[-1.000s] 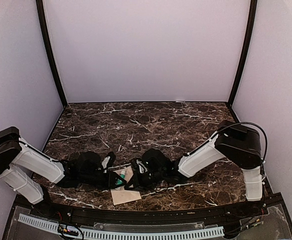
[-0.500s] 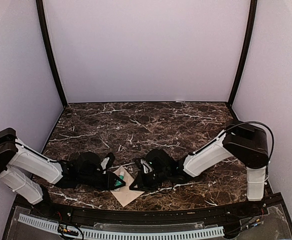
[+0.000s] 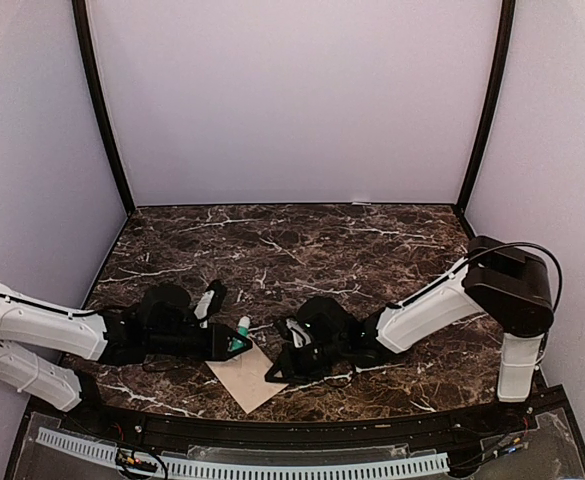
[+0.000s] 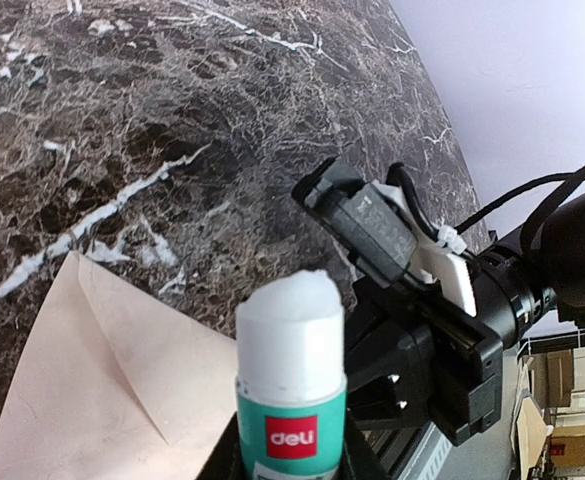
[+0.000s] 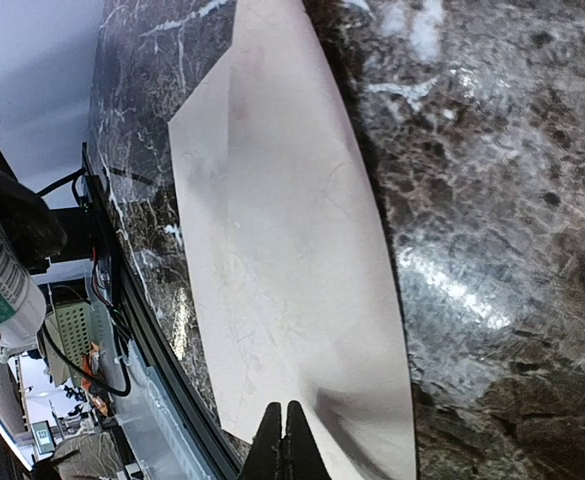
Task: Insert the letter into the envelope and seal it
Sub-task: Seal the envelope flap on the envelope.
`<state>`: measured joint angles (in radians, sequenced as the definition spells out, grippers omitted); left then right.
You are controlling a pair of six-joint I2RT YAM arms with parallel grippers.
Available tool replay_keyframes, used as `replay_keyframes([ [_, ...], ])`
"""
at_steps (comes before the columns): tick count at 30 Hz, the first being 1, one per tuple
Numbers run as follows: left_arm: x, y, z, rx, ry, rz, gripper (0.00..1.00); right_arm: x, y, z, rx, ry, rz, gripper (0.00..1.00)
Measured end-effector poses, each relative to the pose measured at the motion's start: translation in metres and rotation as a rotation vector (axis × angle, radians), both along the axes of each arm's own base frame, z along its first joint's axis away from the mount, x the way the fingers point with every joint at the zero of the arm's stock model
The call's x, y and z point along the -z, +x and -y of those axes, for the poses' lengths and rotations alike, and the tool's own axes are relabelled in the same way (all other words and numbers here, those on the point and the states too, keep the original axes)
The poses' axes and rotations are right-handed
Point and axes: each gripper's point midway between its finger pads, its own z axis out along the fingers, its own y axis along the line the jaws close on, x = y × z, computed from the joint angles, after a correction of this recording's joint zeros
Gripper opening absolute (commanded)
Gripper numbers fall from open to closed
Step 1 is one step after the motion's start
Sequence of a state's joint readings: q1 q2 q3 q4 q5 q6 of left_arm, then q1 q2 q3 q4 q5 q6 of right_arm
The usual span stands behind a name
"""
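Observation:
The cream envelope (image 3: 244, 378) lies flat near the table's front edge, turned like a diamond. It also shows in the left wrist view (image 4: 102, 390) with diagonal fold lines, and in the right wrist view (image 5: 282, 250). The letter does not show as a separate sheet. My left gripper (image 3: 234, 343) is shut on a green glue stick (image 4: 292, 400) with a white tip, held just above the envelope's far corner. My right gripper (image 3: 275, 373) is shut, and its tips (image 5: 284, 440) rest at the envelope's right edge.
A black rail (image 3: 292, 425) runs along the table's front edge just beyond the envelope. The dark marble table (image 3: 302, 250) stretches back to the lilac walls. The two grippers lie close together, a few centimetres apart.
The envelope has turned from square-on to a diamond and slid slightly left. My left arm has risen with the glue stick. My right gripper has moved slightly right.

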<state>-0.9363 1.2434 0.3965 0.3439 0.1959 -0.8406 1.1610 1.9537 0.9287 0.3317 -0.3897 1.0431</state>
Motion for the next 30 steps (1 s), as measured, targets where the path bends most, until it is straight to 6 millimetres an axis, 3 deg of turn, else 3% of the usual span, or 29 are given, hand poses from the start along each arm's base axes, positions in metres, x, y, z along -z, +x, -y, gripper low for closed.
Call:
replay_keyframes([
  [4, -0.004, 0.004, 0.005, 0.011, 0.002, 0.020, 0.00, -0.004, -0.001, -0.001, -0.008, 0.011, 0.002, 0.00],
  [13, 0.037, -0.001, 0.007, 0.040, 0.082, -0.059, 0.00, -0.008, -0.001, -0.001, -0.007, 0.021, 0.007, 0.00],
  [30, 0.057, -0.008, 0.012, 0.076, 0.072, -0.095, 0.00, 0.002, 0.003, 0.002, 0.030, 0.013, 0.013, 0.00],
])
